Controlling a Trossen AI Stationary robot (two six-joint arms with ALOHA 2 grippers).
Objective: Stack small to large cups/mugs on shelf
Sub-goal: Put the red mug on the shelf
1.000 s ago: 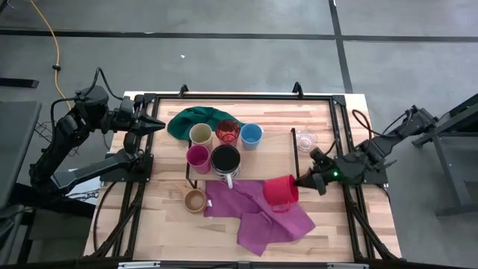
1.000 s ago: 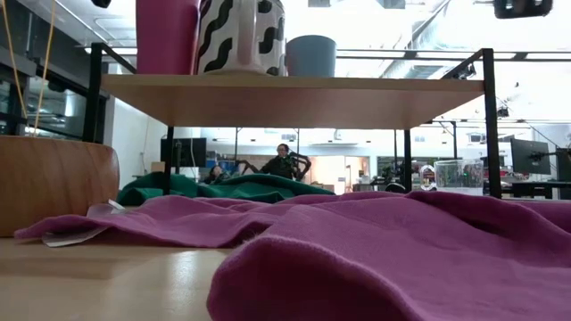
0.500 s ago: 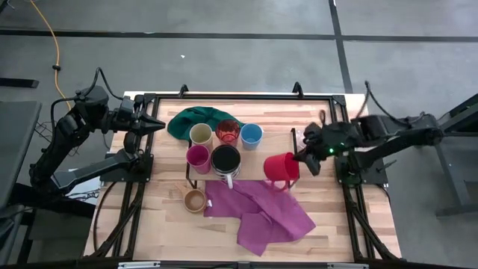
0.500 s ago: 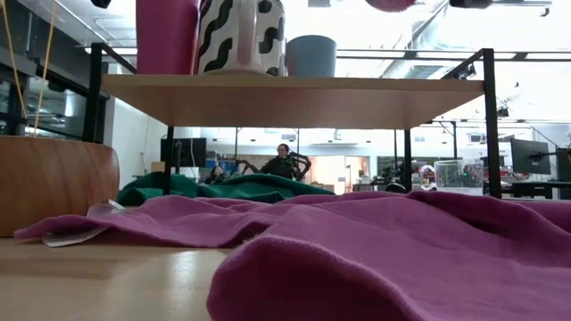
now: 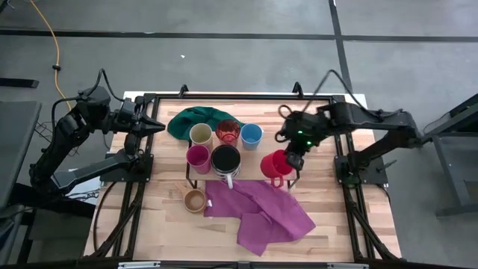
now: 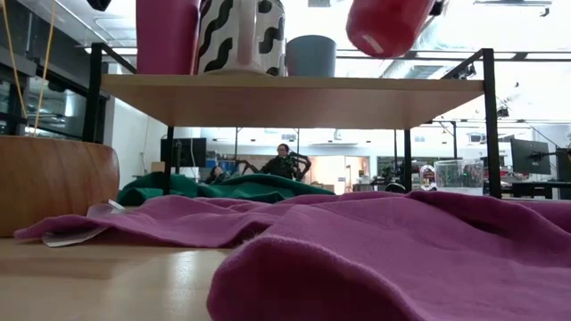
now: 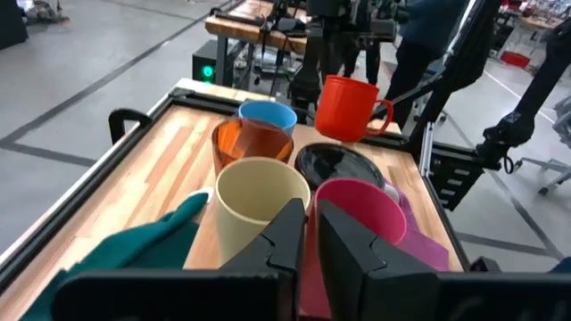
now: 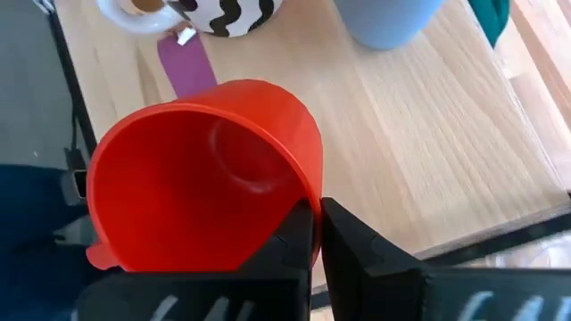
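Red handled mug: clenched by its rim wall in the right pincer and carried in the air, tilted, above the right end of the shelf. In the low view it hangs clear of the board, not touching it. The mug lies just left of its pincer, mouth tipped toward the right wrist camera, handle on the near side; I judge it must be righted before it is set down. The right arm is the nearer one.

Shelf contents (all upright, clustered at the left half):
- cream cup, far left
- translucent red cup, far middle
- blue cup, far right of the cluster
- magenta cup, near left
- black-and-white striped mug, near middle, largest

All look empty, as far as shows. The bare board to the right of the striped mug and blue cup is the likely landing spot.

Off the shelf, on the table:
- tan wooden cup, near left, beside the purple cloth, empty
- clear glass cup, far right
- green cloth, far left

Left pincer: clenched on nothing, waiting at the table's left edge, pointed at the cluster.
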